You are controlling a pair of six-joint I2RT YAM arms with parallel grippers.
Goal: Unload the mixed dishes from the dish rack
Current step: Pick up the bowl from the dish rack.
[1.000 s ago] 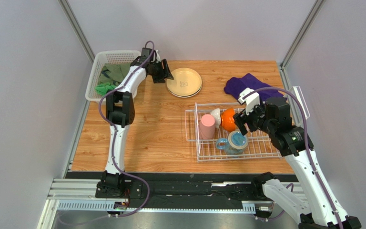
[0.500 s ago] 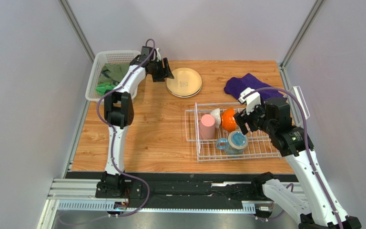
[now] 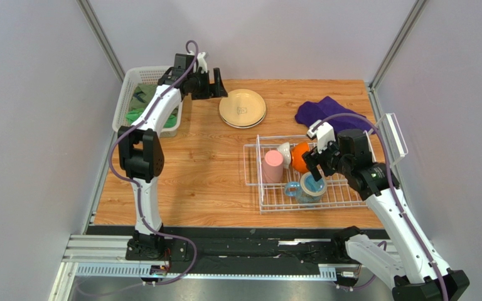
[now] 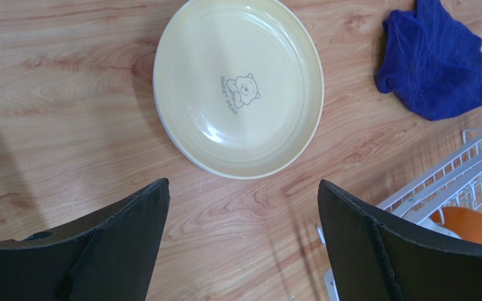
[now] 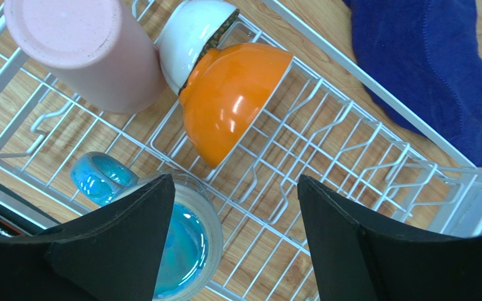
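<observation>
My right gripper (image 3: 317,166) hangs spread wide and empty over the dish rack (image 3: 344,191), which sits toward the near-right corner of the table. Four pieces are left in it. The pink tumbler (image 5: 83,47) is at the rack's left end. The white bowl (image 5: 190,37) and the orange bowl (image 5: 234,103) lean together on the far side. The mug (image 5: 190,244) is by the near rail, upside down, its blue handle pointing left.

I judge the mug to be my next pick, as one finger already shades its base. To take it cleanly, I should shift until the mug's body lies between my fingers. One finger goes on either side of it. I should come straight down, close firmly, then lift vertically so the rim clears the tines and the orange bowl just beside it.

My left gripper (image 4: 242,185) is also open and holds nothing. It hovers near the far edge, beside the stacked plates (image 4: 237,88) already out on the wood.
</observation>
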